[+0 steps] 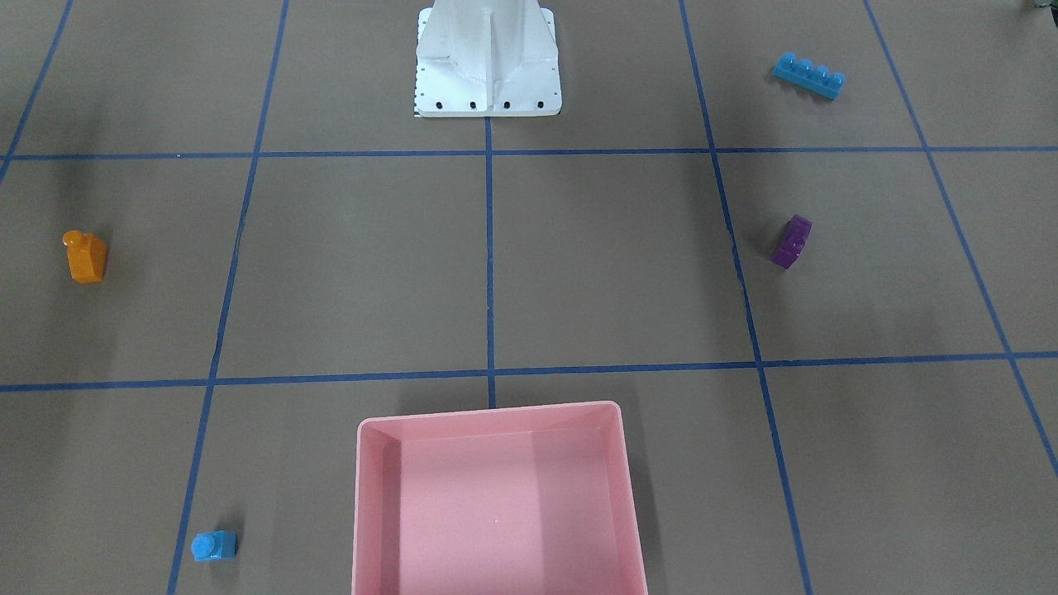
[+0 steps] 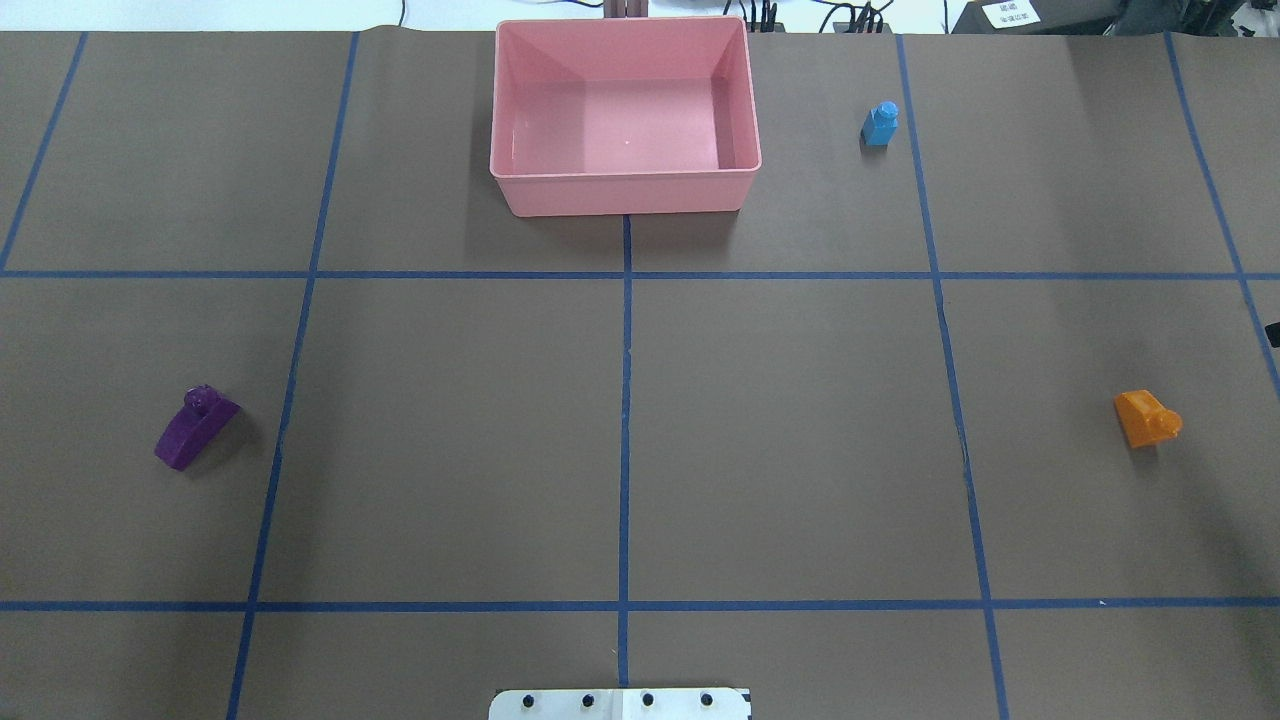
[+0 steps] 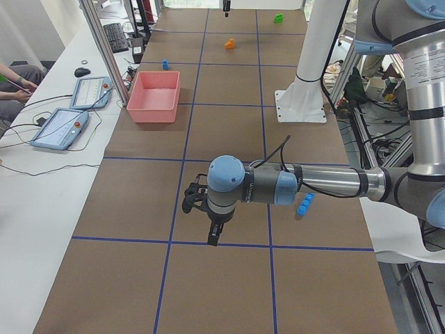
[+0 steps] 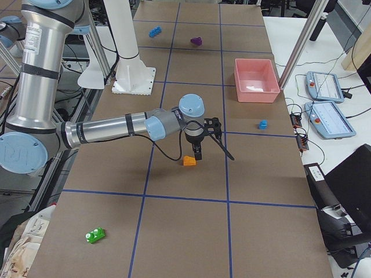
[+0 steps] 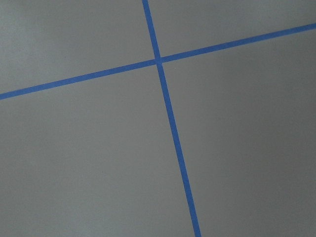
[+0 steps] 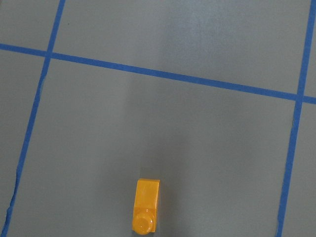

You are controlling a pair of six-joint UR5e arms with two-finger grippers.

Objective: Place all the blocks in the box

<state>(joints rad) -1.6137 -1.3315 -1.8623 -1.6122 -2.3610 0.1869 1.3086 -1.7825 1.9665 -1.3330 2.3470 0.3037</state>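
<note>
The pink box [image 1: 360,496] [image 2: 625,190] stands empty at the far middle. The orange brick [image 1: 85,258] [image 6: 146,205] lies under my right gripper [image 4: 198,155], which hangs high above it. I cannot tell if it is open. The tiny blue brick [image 1: 214,546] [image 2: 880,124] stands beside the box. The purple brick [image 1: 792,242] [image 2: 195,427] and the long blue brick [image 1: 809,75] [image 3: 304,204] lie on my left side. My left gripper [image 3: 214,236] hangs over the table, its state unclear. The green brick [image 4: 95,234] lies at the near right end.
The white robot base [image 1: 488,74] stands at the middle of the near edge. Blue tape lines divide the brown table [image 2: 800,450]. Tablets [image 3: 62,125] and a seated person [image 3: 14,76] are beyond the table's far side.
</note>
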